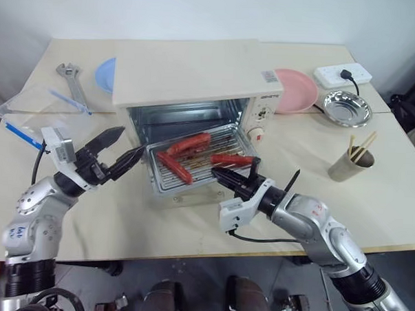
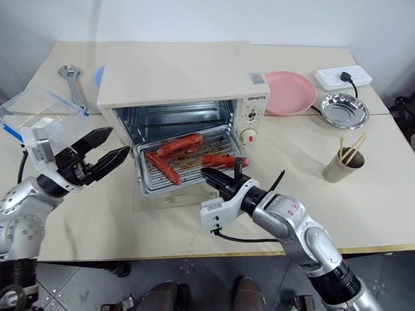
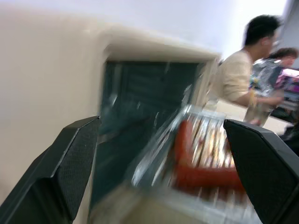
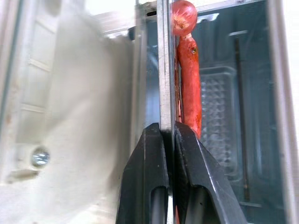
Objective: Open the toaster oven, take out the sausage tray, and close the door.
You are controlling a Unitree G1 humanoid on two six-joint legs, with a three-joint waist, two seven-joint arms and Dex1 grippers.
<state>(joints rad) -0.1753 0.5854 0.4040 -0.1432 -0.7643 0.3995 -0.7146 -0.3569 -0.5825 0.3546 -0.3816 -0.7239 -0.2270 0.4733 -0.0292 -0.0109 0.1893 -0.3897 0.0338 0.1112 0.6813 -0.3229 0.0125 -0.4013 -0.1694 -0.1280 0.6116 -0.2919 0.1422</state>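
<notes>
Gripping the tray's (image 1: 193, 162) near rim, the right gripper (image 1: 224, 177) holds it half out of the oven (image 1: 197, 76) above the dropped door (image 2: 168, 198); left gripper (image 1: 118, 155) gapes wide, empty, beside it.

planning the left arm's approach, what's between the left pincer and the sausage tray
Nothing: in the left eye view the open left pincer hovers just off the left rim of the sausage tray, with only bare table below the gap.

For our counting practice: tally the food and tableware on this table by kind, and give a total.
Sausages: 3
Pink plate: 1
Blue plate: 1
Steel dish: 1
Cup: 1
Total: 7
</notes>
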